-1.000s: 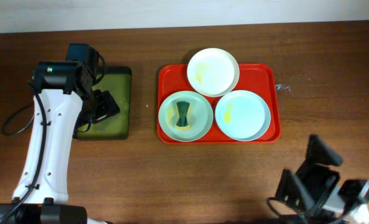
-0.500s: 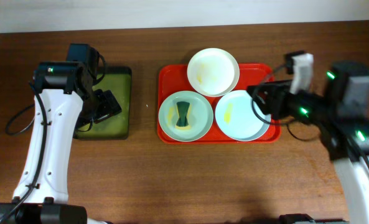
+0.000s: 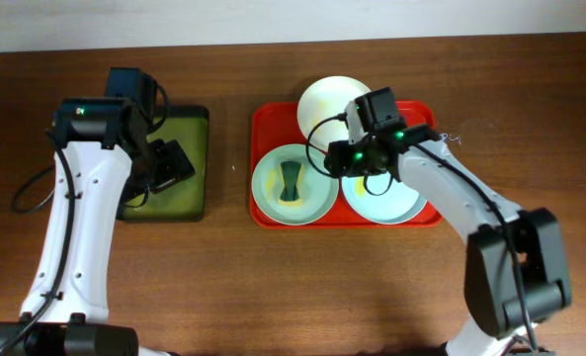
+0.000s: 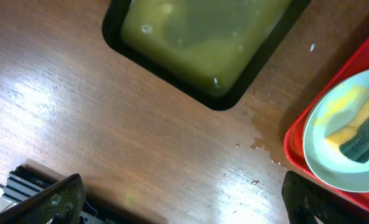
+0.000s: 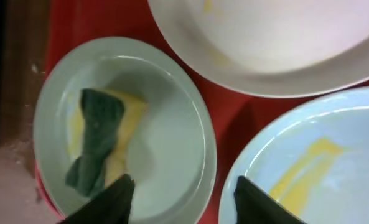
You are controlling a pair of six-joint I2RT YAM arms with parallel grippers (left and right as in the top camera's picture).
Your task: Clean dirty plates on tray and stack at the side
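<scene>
Overhead: our R tool (image 3: pixel 328 158) swung in from near-right corner, now over tray (image 3: pixel 265 216) mid-tabletop; all 3 plates (image 3: pixel 386 203) on it. L wrist: L tool (image 4: pixel 184 208) spread, empty. R wrist: R tool half open above right rim of sponge's plate, so we're starting the clean.

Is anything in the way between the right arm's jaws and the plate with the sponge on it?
Nothing visible. The right gripper hangs with its jaws open above the right rim of that plate, which sits on the tray. Only the sponge lies in it, left of the jaws.
</scene>
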